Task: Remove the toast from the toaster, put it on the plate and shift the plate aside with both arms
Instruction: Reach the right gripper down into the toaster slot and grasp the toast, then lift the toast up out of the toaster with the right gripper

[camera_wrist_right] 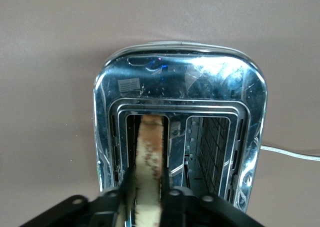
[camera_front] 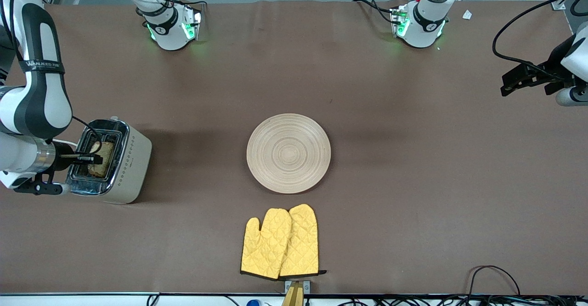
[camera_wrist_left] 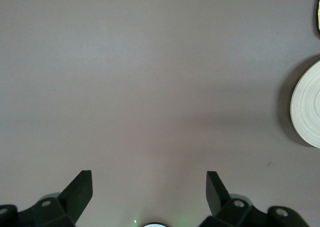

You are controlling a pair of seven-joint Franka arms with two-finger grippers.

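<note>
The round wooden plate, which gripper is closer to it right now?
Right. The right gripper is at the white and chrome toaster, fingers on the speckled toast. The left gripper waits open at its end, farther from the round light wooden plate.

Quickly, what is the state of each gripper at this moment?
Left gripper: open, holding nothing, over bare table.
Right gripper: closing on the toast, which stands in a slot of the toaster.

A shiny toaster (camera_front: 112, 161) sits on the brown bench (camera_front: 413, 159) at the right arm's end. Two yellow oven mitts (camera_front: 280, 242) lie together nearest the front camera.
</note>
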